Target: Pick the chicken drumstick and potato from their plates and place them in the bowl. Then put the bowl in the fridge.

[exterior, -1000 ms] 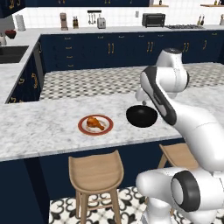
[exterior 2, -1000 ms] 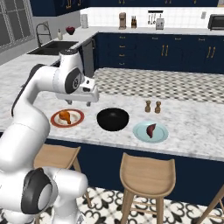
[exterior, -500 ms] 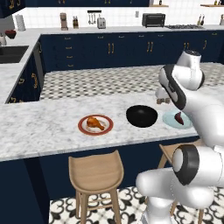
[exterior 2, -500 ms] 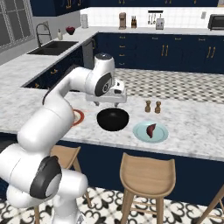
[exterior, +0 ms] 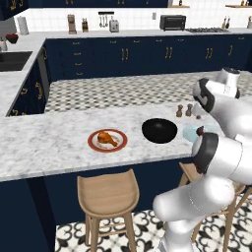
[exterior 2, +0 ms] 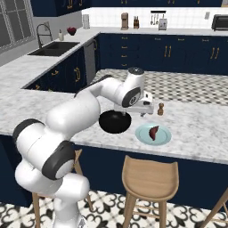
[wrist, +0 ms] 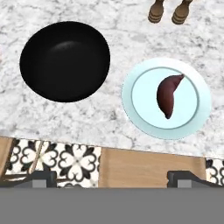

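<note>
Potato: small, firm, smooth; take hold across its fat middle.
Plate: pale, flat.
Fingers: spread wide, empty.

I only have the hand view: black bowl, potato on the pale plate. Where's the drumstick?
Observer: The chicken drumstick lies on the red-rimmed plate, on the same counter, on the far side of the bowl from the potato.
Operator: Plate touching the bowl?
Observer: No, bare marble shows between them.
Operator: Where's the hand?
Observer: The gripper hangs above the counter, between the bowl and the pale plate.
</note>
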Available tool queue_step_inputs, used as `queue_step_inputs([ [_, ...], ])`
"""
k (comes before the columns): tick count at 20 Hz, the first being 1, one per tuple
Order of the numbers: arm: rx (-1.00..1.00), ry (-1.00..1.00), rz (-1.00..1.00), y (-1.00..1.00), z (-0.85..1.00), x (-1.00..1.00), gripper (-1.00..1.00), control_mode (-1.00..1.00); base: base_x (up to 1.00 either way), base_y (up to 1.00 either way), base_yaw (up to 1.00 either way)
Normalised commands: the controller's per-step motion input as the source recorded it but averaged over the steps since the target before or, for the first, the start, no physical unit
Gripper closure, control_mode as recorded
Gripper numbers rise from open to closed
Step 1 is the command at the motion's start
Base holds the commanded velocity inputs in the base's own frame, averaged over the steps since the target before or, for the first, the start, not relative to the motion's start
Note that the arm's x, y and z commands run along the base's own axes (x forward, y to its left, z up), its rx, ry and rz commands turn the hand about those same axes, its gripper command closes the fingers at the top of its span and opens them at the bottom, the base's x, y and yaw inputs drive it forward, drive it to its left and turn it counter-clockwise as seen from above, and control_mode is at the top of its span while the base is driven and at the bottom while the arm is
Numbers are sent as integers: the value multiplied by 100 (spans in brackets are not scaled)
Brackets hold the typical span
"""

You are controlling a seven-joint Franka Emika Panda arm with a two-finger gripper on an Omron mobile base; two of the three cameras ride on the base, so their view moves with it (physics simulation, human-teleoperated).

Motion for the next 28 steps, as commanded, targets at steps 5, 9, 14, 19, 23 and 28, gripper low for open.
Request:
queue_step_inputs([
  [5,2,2,-2,-92,-56,50,-100,-100,0,0,0],
  [9,1,1,-1,-64,-50,41,-100,-100,0,0,0],
  [14,0,3,0,-48,-42,48,-100,-100,0,0,0],
  [19,0,8,0,-6,-32,48,-100,-100,0,0,0],
  [23,0,9,0,0,-26,18,-100,-100,0,0,0],
  [28,0,10,0,11,-18,21,-100,-100,0,0,0],
])
